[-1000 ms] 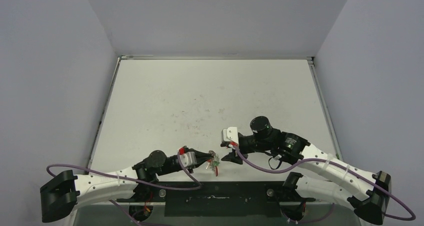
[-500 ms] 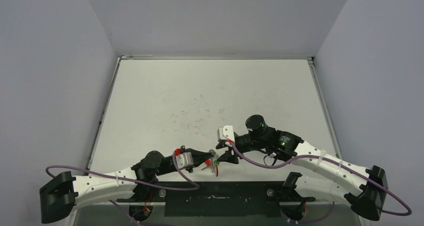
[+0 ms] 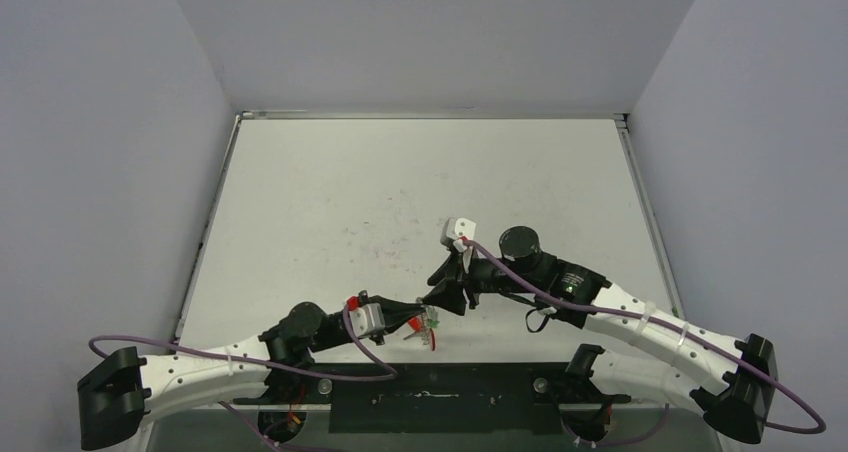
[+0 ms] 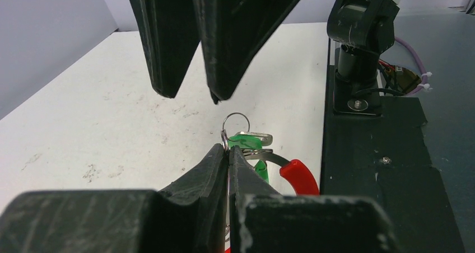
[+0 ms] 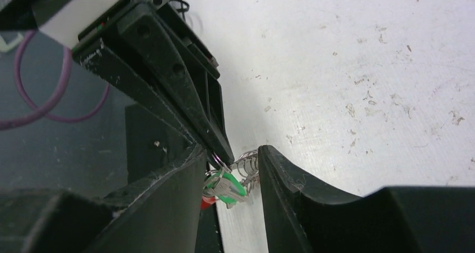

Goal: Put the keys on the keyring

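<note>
My left gripper (image 3: 420, 318) is shut on the keyring near the table's front edge; its fingers (image 4: 215, 163) pinch the thin metal loop. The keyring's red sleeve (image 4: 298, 176) curves out to the right of the fingers. The keys (image 4: 246, 141), with green heads, hang at the left gripper's tip, also in the top view (image 3: 432, 322). My right gripper (image 3: 447, 295) is open and points mostly sideways at them. In the right wrist view its fingers straddle the keys (image 5: 227, 187) and the keyring's silvery coil (image 5: 249, 166), midway (image 5: 229, 155). Its fingertips hang just above the keys (image 4: 193, 93).
A black base plate (image 3: 440, 392) runs along the table's near edge, just in front of the held keys. The right arm's base (image 4: 361, 40) stands on it. Purple cables (image 3: 330, 367) loop by both arms. Grey walls enclose the white table (image 3: 420, 192).
My right gripper has risen a little and twisted, closing in over the left gripper's tip until its fingers straddle the keys. The left gripper has barely moved and still holds the keyring.
</note>
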You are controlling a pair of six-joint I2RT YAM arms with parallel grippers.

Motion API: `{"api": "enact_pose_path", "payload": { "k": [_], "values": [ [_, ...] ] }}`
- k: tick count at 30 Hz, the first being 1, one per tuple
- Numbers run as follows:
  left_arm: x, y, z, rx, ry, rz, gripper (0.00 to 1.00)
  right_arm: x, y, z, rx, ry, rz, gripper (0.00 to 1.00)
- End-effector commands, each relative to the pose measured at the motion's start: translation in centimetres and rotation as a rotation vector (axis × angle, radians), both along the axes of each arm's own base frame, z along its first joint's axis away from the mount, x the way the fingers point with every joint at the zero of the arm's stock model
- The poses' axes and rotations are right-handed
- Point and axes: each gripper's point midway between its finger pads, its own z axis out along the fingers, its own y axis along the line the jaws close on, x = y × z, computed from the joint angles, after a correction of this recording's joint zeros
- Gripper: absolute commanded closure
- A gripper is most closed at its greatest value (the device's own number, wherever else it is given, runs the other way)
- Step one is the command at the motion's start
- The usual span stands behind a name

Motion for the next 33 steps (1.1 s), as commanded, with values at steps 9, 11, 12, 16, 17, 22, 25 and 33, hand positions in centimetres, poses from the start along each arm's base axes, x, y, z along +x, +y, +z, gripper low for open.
{"api": "enact_pose_path", "payload": {
  "k": [9, 11, 12, 16, 17, 22, 25, 33],
  "values": [
    [0.4, 0.3, 2.1, -0.051, -0.031, 0.029, 1.00, 0.2, -0.2, 0.8, 0.037, 0.201, -0.199, 0.63],
    [0.4, 0.3, 2.0, -0.048, -0.030, 0.030, 1.00, -0.3, 0.0, 0.2, 0.019, 0.222, -0.187, 0.63],
    [0.4, 0.4, 2.1, -0.048, -0.032, 0.031, 1.00, -0.6, 0.1, 0.0, 0.010, 0.232, -0.179, 0.63],
    [0.4, 0.4, 2.0, -0.047, -0.032, 0.032, 1.00, -0.9, 0.2, -1.3, -0.032, 0.261, -0.183, 0.68],
    [0.4, 0.4, 2.0, -0.046, -0.031, 0.032, 1.00, -0.8, 0.1, -1.5, -0.039, 0.263, -0.188, 0.70],
    [0.4, 0.5, 2.0, -0.046, -0.031, 0.033, 1.00, -0.8, 0.0, -2.4, -0.066, 0.273, -0.198, 0.75],
    [0.3, 0.6, 2.0, -0.047, -0.031, 0.033, 1.00, -0.8, 0.1, -2.8, -0.078, 0.278, -0.193, 0.77],
    [0.3, 0.6, 2.0, -0.047, -0.033, 0.033, 1.00, -0.6, -0.4, -3.4, -0.109, 0.260, -0.200, 1.00]
  ]
}}
